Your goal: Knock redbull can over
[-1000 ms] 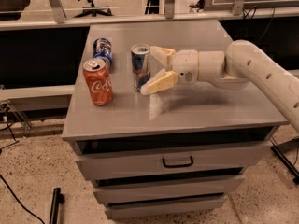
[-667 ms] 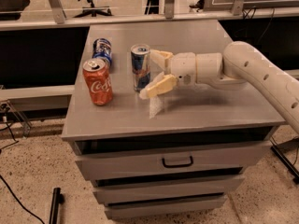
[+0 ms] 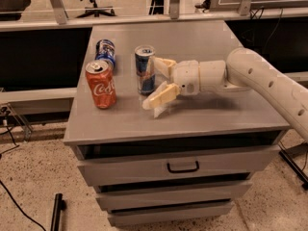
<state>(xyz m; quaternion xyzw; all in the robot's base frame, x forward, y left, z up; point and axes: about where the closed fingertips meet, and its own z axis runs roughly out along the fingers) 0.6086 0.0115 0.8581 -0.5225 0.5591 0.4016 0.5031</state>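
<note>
The redbull can (image 3: 145,70), slim, blue and silver with a red mark, stands upright near the middle of the grey cabinet top (image 3: 216,114). My gripper (image 3: 154,83) reaches in from the right on a white arm and is open. One cream finger (image 3: 163,64) sits just behind the can's right side. The other finger (image 3: 161,96) is in front of it, low over the top. The can stands at the mouth of the jaws, close to or touching the fingertips.
A red cola can (image 3: 101,84) stands to the left of the redbull can, and a dark blue can (image 3: 106,52) is behind it. The cabinet has drawers below (image 3: 183,167). Desks and office chairs stand at the back.
My gripper has edged a little to the left, closer around the redbull can. The can still stands upright in the same spot.
</note>
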